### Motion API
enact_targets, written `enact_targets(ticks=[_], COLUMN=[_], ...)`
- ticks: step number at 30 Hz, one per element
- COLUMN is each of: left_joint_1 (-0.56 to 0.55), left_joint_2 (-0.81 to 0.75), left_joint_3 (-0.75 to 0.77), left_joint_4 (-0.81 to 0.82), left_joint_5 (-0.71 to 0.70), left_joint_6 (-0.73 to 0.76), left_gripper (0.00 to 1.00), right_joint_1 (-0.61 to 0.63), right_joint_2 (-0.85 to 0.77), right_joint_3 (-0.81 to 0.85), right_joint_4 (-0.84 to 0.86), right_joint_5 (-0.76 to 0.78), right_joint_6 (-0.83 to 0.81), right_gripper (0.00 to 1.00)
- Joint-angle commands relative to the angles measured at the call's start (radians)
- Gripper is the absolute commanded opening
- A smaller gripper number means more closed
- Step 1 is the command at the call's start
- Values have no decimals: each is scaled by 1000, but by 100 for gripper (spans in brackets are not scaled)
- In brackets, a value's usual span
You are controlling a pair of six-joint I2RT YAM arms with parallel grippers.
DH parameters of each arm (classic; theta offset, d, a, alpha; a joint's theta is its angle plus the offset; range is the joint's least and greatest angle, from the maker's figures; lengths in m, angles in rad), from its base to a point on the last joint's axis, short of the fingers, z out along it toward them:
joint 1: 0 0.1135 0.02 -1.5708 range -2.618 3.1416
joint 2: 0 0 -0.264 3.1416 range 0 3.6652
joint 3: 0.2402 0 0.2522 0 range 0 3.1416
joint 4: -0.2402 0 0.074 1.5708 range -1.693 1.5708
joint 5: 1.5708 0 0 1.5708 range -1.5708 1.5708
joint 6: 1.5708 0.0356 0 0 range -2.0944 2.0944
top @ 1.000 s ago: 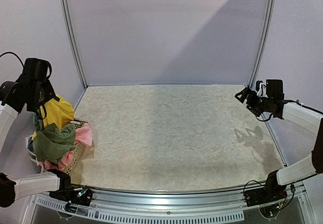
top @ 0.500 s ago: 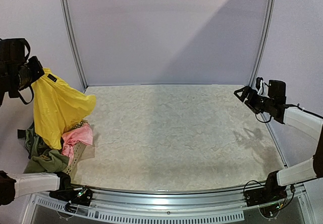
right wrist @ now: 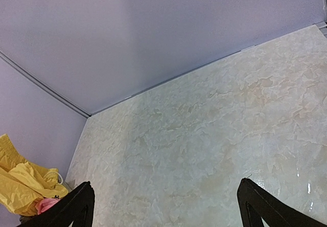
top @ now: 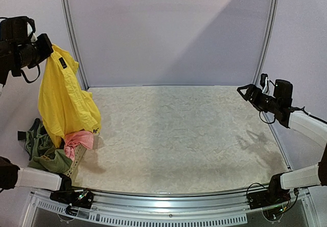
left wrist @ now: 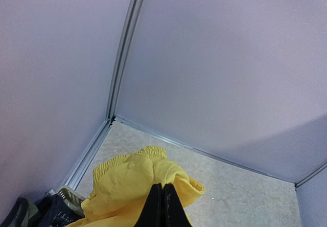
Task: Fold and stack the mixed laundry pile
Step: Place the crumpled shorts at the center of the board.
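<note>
Above the marbled tabletop's [top: 179, 135] left edge, the left gripper [top: 47, 46], clenched on the yellow drawstring shorts [top: 64, 104], has hoisted them higher, nearly clear of the laundry pile [top: 48, 158], so one garment looks ready for spreading, while the right gripper [top: 244, 92] waits at the right, jaws apart.

**Robot test booth**

A marble-patterned table [top: 179, 135] is boxed in by plain lilac walls [top: 168, 32] on metal posts [top: 71, 38]. 2 arms [top: 301, 175] are bolted to a metal rail [top: 163, 198] at the table's near edge.
</note>
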Motion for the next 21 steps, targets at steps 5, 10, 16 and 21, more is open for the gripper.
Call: enact_targets(ticks=[5,10,16,21], left_joint_1=[-82,-220,-386,-507], left_joint_2=[196,359,593,764], left_joint_3=[226,342,481,542], left_joint_4=[136,200,225,234], left_joint_5=[220,289,391,491], left_joint_6=[8,41,76,90], left_gripper=[0,0,0,0], right_joint_1=[14,17,17,18], right_joint_2=[-19,-39,-88,-168], right_joint_3=[-28,-37,-13,3], right_joint_4=[43,54,-79,-226], right_joint_5=[-15,-31,20,95], right_joint_6=[-23,-15,-6,-7], right_gripper=[99,99,99,99])
